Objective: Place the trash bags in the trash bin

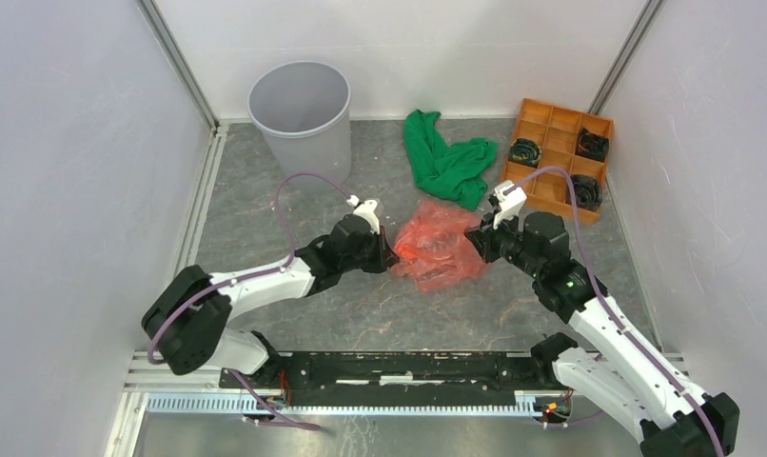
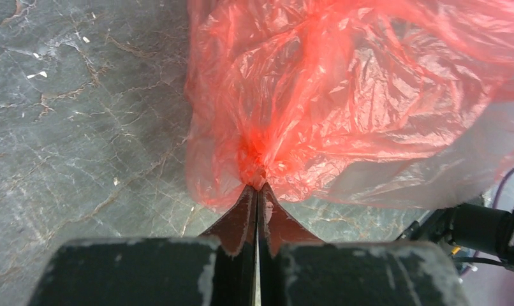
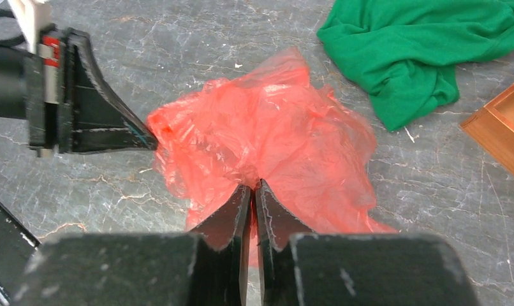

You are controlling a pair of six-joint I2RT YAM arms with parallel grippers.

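The red-orange trash bag (image 1: 437,243) is bunched up in the middle of the table, stretched between both grippers. My left gripper (image 1: 391,252) is shut on the bag's left edge; in the left wrist view the film (image 2: 344,89) is gathered at the tips of my left gripper (image 2: 259,186). My right gripper (image 1: 475,238) is shut on the bag's right edge; in the right wrist view the bag (image 3: 273,140) is pinched at the tips of my right gripper (image 3: 252,185). The light-grey trash bin (image 1: 300,109) stands upright at the back left, apart from the bag.
A green cloth (image 1: 446,162) lies just behind the bag, also in the right wrist view (image 3: 426,51). An orange compartment tray (image 1: 559,157) with black parts sits at the back right. White walls close in the table on three sides.
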